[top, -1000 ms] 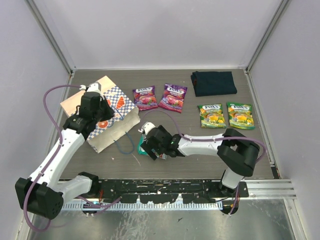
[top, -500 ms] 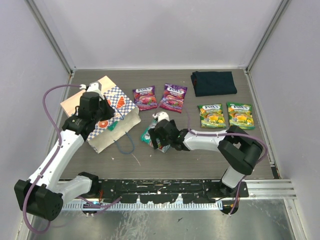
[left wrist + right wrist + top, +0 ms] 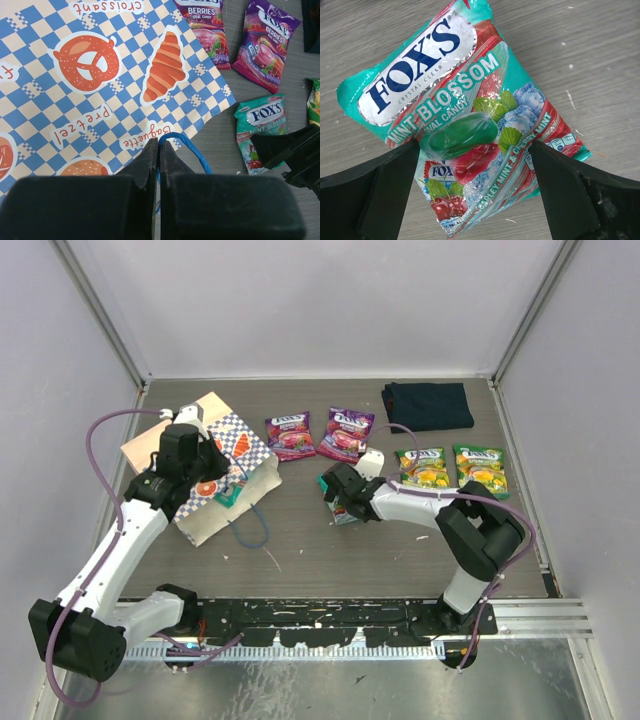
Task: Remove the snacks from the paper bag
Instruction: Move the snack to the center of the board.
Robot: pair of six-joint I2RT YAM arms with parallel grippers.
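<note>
The paper bag (image 3: 205, 510) lies flat at the left, its checkered side up (image 3: 100, 85). My left gripper (image 3: 222, 478) is over it, shut on the blue cord handle (image 3: 172, 137) at the bag's mouth. A teal corner (image 3: 231, 496) peeks out of the mouth. My right gripper (image 3: 340, 496) stands open over a teal snack packet (image 3: 465, 120) lying flat on the table; its fingers (image 3: 385, 190) straddle the packet, tips over its edges. Two purple packets (image 3: 290, 435) (image 3: 346, 433) and two green packets (image 3: 424, 470) (image 3: 480, 470) lie on the table.
A dark navy folded cloth (image 3: 427, 405) lies at the back right. The second blue cord loop (image 3: 250, 532) trails on the table in front of the bag. Grey walls close in the table on three sides.
My right gripper has moved right and away from the bag's mouth toward the table's middle, and the teal packet has moved with it. The left arm and the bag have stayed put.
</note>
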